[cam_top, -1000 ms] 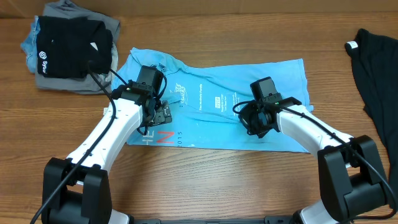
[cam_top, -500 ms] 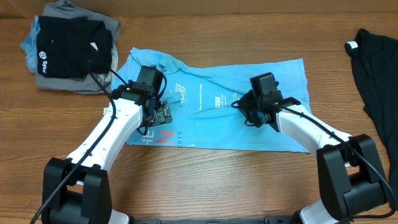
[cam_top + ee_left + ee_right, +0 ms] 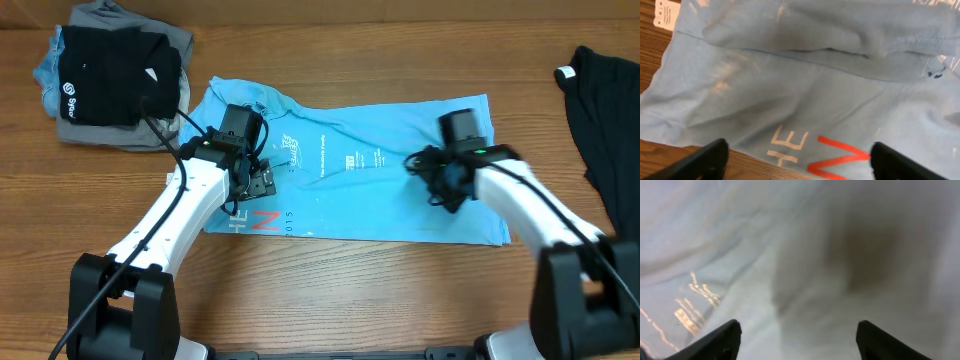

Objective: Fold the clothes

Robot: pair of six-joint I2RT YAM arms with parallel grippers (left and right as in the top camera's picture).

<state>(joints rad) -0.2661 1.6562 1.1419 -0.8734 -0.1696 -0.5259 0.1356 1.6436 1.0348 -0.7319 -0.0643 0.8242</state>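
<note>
A light-blue T-shirt (image 3: 345,205) lies spread flat across the middle of the table, with small white print at its centre and pink-and-white lettering near its lower left edge. My left gripper (image 3: 258,185) hovers over the shirt's left part, by the lettering. In the left wrist view the left gripper (image 3: 800,165) is open above the lettering (image 3: 810,150) and the shirt's hem, with nothing between the fingers. My right gripper (image 3: 442,186) is over the shirt's right part. The right wrist view is blurred and shows the right gripper (image 3: 797,342) open just above plain blue cloth (image 3: 815,255).
A stack of folded black and grey garments (image 3: 115,75) sits at the back left corner. A loose black garment (image 3: 605,120) lies at the right edge. Bare wooden table (image 3: 350,290) runs along the front, between the arms' bases.
My right gripper has opened, letting go of the cloth, and swung right from the shirt's middle to its right part. The shirt's lower right corner now reaches farther right. The left arm has stayed put.
</note>
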